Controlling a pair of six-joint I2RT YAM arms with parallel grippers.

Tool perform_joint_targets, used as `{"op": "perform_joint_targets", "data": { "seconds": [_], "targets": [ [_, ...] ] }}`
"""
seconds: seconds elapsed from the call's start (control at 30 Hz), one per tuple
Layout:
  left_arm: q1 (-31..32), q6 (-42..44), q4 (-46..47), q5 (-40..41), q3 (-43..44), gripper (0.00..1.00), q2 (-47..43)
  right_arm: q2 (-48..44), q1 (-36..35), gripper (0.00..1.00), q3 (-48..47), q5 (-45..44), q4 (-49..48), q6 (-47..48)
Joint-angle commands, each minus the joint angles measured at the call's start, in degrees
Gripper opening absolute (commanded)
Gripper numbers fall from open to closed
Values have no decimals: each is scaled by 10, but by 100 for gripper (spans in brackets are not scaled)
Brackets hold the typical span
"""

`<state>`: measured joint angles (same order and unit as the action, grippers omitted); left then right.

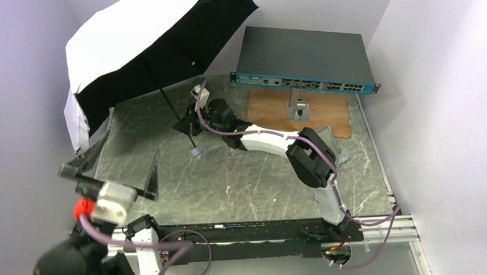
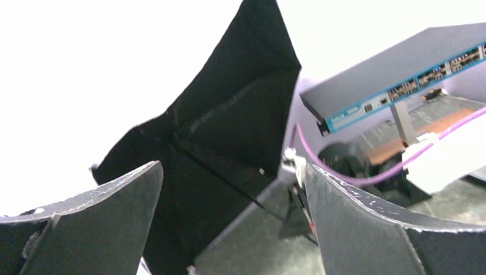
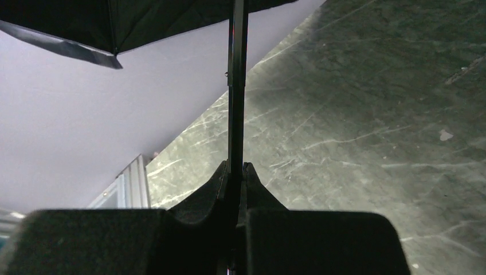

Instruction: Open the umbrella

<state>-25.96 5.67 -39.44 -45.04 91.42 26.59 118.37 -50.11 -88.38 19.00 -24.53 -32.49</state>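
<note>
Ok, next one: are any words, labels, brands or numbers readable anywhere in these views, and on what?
None can be read.
The grey box has tiny markings along its teal front, too small and blurred in both views that show it.
The umbrella shows no print.

Open umbrella [image 1: 141, 32], upper left, white face outward. Its shaft [image 1: 165, 95] slants down into the right gripper [image 1: 186, 124] at centre frame.
</note>
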Motion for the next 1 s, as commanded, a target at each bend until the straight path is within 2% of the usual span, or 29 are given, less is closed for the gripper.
{"op": "perform_joint_targets", "data": {
  "seconds": [0.0,0.1,0.17,0.23,0.3,0.33,0.43,0.5,0.57,0.63,0.8,0.97],
  "targets": [
    [-23,-25,67,-31,69,100,-4,20,-9,0,-14,-87,-124,49],
    [-22,-42,57,-64,121,100,21,43,-8,0,-10,-90,-140,58],
    [-23,-91,59,-60,141,100,31,53,-8,2,3,-84,-150,66],
    [-23,-115,36,-11,164,100,54,48,-8,23,33,-85,-162,68],
    [-23,-129,-12,45,197,100,90,31,-8,52,74,-91,-167,74],
    [-23,-126,-32,54,218,100,112,16,-8,60,95,-90,-170,82],
    [-23,-125,-66,85,276,100,176,-20,-8,71,154,-77,-183,100],
    [-23,-132,-63,116,288,100,203,-43,-8,73,183,-65,-190,112],
    [-23,-135,-46,138,282,100,218,-65,-8,80,211,-53,-185,120],
    [-22,-146,-23,147,272,100,231,-98,-8,98,242,-40,-177,135],
    [-23,-158,11,135,250,100,267,-208,-3,100,320,-13,-135,197],
    [-23,-142,-41,138,268,100,324,-346,39,100,371,10,-41,246]
  ]
}}
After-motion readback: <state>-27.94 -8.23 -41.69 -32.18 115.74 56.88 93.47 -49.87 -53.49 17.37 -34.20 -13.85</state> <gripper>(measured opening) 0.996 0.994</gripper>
